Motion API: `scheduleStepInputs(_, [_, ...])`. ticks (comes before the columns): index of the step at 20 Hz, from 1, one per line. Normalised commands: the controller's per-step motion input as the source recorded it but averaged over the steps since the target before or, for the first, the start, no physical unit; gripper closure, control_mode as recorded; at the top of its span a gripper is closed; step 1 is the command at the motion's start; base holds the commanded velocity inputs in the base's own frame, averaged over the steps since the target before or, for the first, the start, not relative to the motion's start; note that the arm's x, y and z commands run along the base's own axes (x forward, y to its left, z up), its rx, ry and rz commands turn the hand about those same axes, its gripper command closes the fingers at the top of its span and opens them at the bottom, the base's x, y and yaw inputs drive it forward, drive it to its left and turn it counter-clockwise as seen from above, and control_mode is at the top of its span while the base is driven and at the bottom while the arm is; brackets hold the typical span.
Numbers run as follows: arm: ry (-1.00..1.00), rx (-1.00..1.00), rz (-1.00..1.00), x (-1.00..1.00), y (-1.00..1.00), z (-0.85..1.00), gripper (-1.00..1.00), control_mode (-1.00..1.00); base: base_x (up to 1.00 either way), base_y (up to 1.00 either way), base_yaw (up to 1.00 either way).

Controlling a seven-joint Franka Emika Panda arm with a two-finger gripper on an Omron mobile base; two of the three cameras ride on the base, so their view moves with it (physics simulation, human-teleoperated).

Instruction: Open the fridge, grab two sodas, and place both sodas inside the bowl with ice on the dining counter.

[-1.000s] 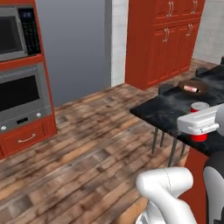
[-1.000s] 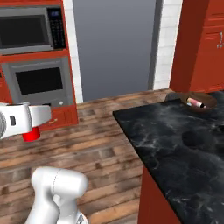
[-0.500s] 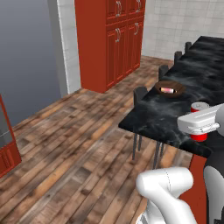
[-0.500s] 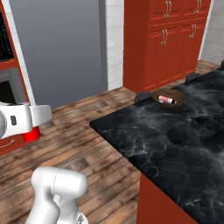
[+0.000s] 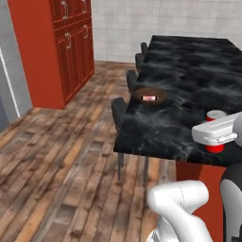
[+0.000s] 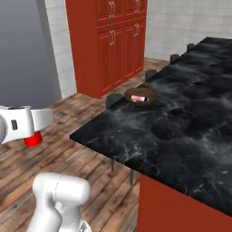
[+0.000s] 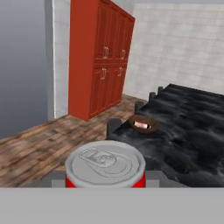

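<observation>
My gripper is shut on an upright red soda can, held just off the near corner of the black marble dining counter. From the other side the gripper hangs over the floor with the can beneath it. In the hand view the can's pale top sits close up. The brown bowl rests near the counter's left edge with a second soda lying in it. Any ice is too small to make out. A plain grey panel stands at far left.
Tall red cabinets stand left of the counter against a pale tiled wall. Dark stools line the counter's left side. Wooden floor spreads open between cabinets and counter.
The base has turned, so the whole scene shifted left: the ovens left the views and the dining counter and bowl came nearer. The gripper keeps hold of the can.
</observation>
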Motion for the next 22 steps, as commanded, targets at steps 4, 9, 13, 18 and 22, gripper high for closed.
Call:
scheduleStepInputs(4, [0.00, 0.00, 0.00, 0.00, 0.00, 0.00, 1.00, 1.00, 0.28, 0.63, -0.46])
scheduleStepInputs(9, [0.00, 0.00, 0.00, 0.00, 0.00, 0.00, 1.00, 1.00, 0.18, 0.95, -0.33])
scheduleStepInputs(13, [0.00, 0.00, 0.00, 0.00, 0.00, 0.00, 1.00, 1.00, 0.32, 0.82, -0.38])
scheduleStepInputs(18, [0.00, 0.00, 0.00, 0.00, 0.00, 0.00, 1.00, 1.00, 0.37, 0.71, -0.42])
scheduleStepInputs(22, [0.00, 0.00, 0.00, 0.00, 0.00, 0.00, 1.00, 1.00, 0.41, 0.64, -0.45])
